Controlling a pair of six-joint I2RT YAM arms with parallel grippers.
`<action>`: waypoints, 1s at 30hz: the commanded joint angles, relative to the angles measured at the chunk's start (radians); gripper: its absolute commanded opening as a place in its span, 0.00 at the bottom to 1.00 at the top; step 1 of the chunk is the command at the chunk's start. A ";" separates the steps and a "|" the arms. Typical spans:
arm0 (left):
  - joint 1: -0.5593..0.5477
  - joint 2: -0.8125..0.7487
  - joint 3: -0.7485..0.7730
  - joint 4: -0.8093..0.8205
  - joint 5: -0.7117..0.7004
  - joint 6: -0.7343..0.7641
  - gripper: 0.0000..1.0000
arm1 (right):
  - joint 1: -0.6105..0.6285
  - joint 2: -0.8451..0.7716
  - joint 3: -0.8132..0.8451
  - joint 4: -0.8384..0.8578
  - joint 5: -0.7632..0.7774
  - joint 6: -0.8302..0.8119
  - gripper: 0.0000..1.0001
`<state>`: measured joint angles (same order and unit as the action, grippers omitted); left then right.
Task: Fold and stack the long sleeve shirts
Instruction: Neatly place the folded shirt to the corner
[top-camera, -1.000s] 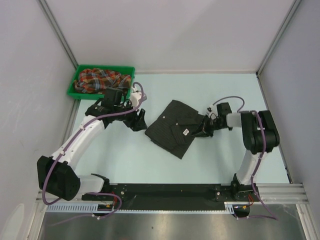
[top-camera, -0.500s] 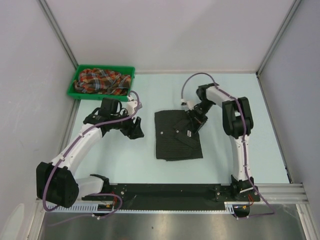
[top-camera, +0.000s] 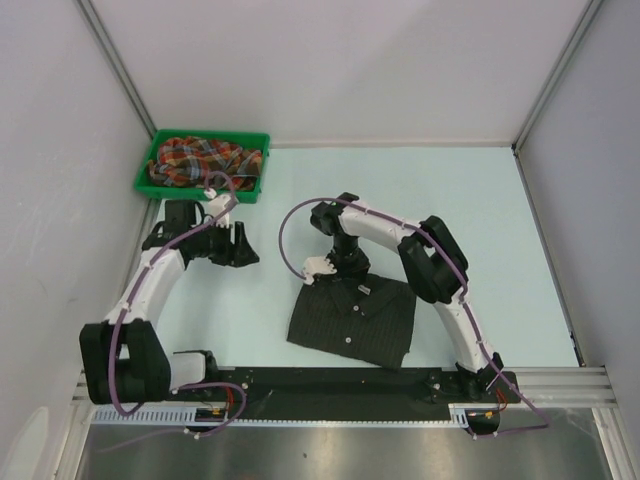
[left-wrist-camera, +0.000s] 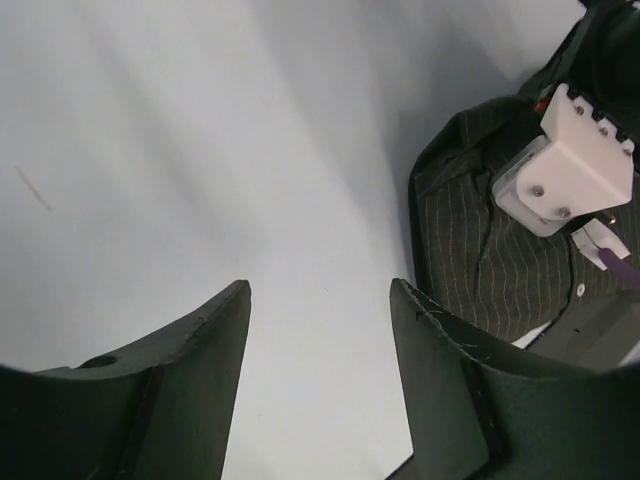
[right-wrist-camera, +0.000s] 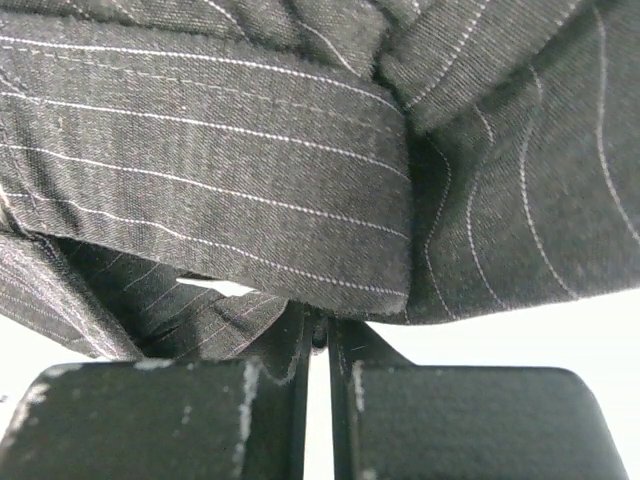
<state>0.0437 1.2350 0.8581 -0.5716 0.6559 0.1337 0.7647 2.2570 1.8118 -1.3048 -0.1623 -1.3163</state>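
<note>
The black pinstriped shirt (top-camera: 352, 322) lies folded in a rough rectangle on the table near the front edge, collar at its far side. My right gripper (top-camera: 349, 278) is at that collar end, shut on a fold of the shirt's cloth (right-wrist-camera: 250, 200); the jaws (right-wrist-camera: 320, 325) pinch the fabric edge. My left gripper (top-camera: 243, 250) is open and empty over bare table, left of the shirt (left-wrist-camera: 480, 260); its jaws (left-wrist-camera: 320, 300) stand wide apart. The plaid shirt (top-camera: 200, 158) lies crumpled in the green bin.
The green bin (top-camera: 250, 190) stands at the far left corner, just beyond my left arm. Grey walls close in the left, back and right of the pale table (top-camera: 480, 200). The right wrist's white housing (left-wrist-camera: 565, 160) shows over the shirt.
My right gripper has dragged the black shirt from mid-table toward the front edge, turning it. My left gripper has pulled back to the left, away from the shirt.
</note>
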 joint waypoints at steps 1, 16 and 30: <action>0.002 0.096 -0.004 -0.034 0.111 0.020 0.63 | -0.010 0.052 0.058 0.332 0.033 -0.189 0.07; -0.192 0.193 0.061 0.038 0.067 0.116 0.61 | -0.307 -0.378 -0.143 0.349 -0.301 0.366 0.69; -0.416 0.342 0.136 0.081 -0.056 0.037 0.54 | -0.682 -0.550 -0.690 0.535 -0.704 1.081 0.66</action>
<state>-0.3313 1.5673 0.9485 -0.5266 0.6254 0.1810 0.0784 1.8122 1.1969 -0.8890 -0.7353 -0.4427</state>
